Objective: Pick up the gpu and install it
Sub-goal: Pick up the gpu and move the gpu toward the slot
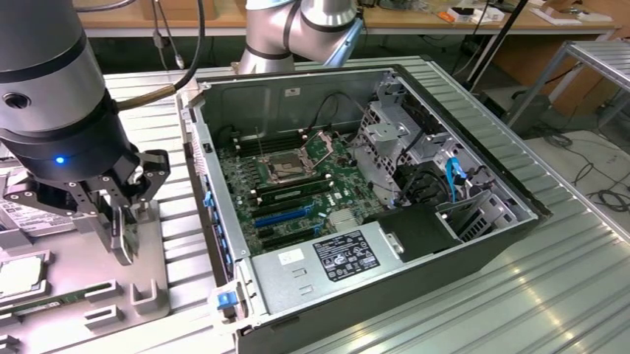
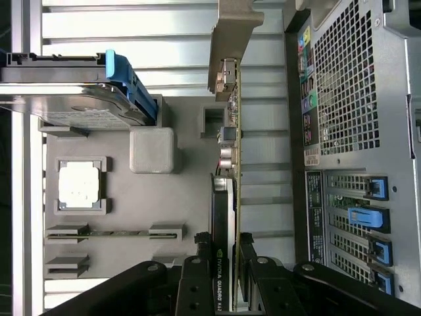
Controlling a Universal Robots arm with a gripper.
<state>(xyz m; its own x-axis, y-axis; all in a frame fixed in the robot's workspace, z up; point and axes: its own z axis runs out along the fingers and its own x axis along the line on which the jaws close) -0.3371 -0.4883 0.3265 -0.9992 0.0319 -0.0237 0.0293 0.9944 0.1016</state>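
The fingers [image 2: 195, 283] are pinched on the two flat faces of the gpu [image 2: 228, 197], held edge-on in the gripper [image 2: 225, 263] over the grey parts tray [image 2: 184, 197], just beside the open computer case [image 2: 342, 85]. The grip is judged best kept square on the black shroud, so that the thin board and its bent silver bracket [image 2: 230, 39] are not twisted. The tray is matte moulded plastic, the case perforated sheet metal.

- Gripper [image 1: 116, 212] at the exterior view's left grips the gpu [image 1: 120, 240] upright over a grey tray [image 1: 147, 247].
- Open computer case [image 1: 477, 240] beside it, motherboard [image 1: 295, 184] exposed.
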